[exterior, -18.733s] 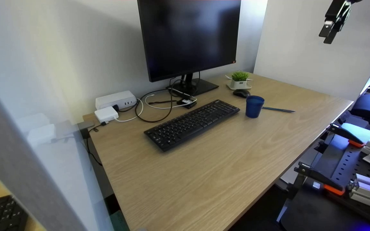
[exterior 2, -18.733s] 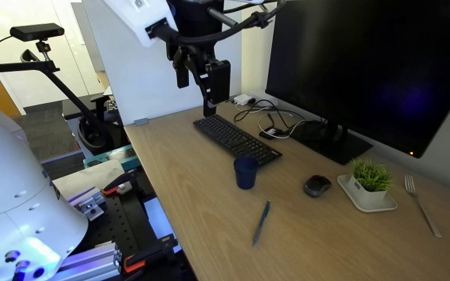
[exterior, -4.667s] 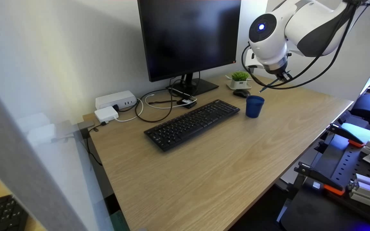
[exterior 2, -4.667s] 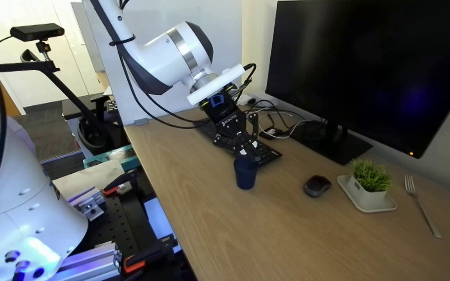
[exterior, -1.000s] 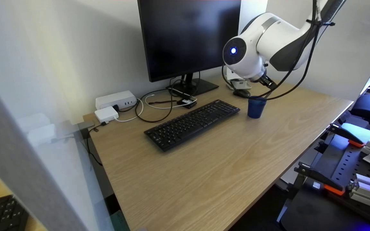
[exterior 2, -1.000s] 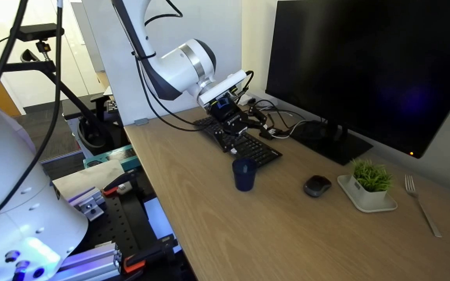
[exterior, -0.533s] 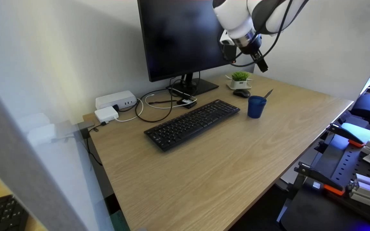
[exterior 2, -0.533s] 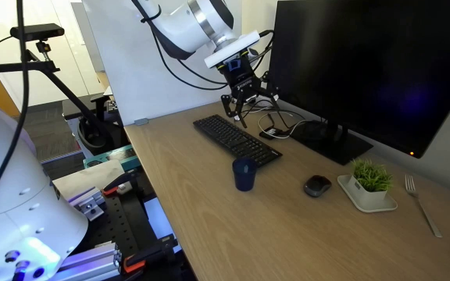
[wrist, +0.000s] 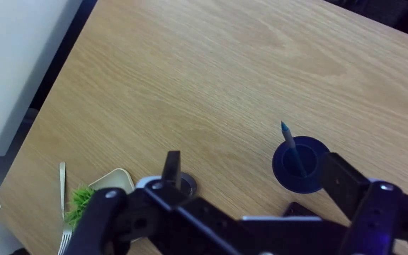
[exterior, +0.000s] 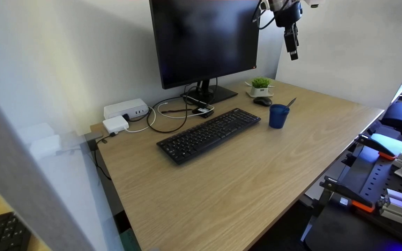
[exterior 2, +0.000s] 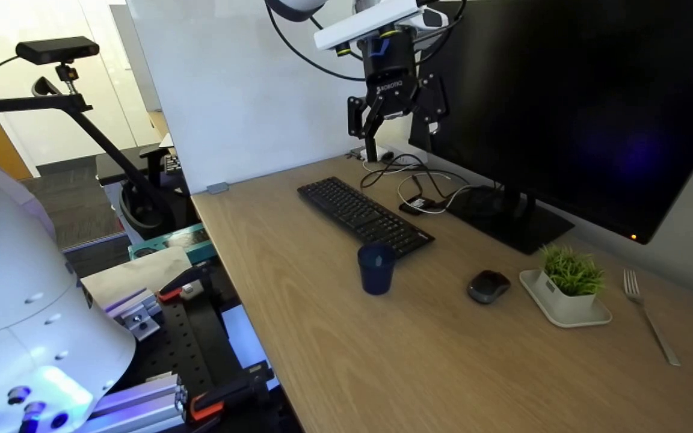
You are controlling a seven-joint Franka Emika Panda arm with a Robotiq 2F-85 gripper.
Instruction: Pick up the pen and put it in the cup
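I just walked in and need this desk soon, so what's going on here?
A robot arm is on the job of getting a pen into a dark blue cup, and that part looks done. The pen leans inside the cup with one end poking out above the rim. The gripper is open, holds nothing, and hangs well above the desk. The cup stands just off the end of the keyboard.
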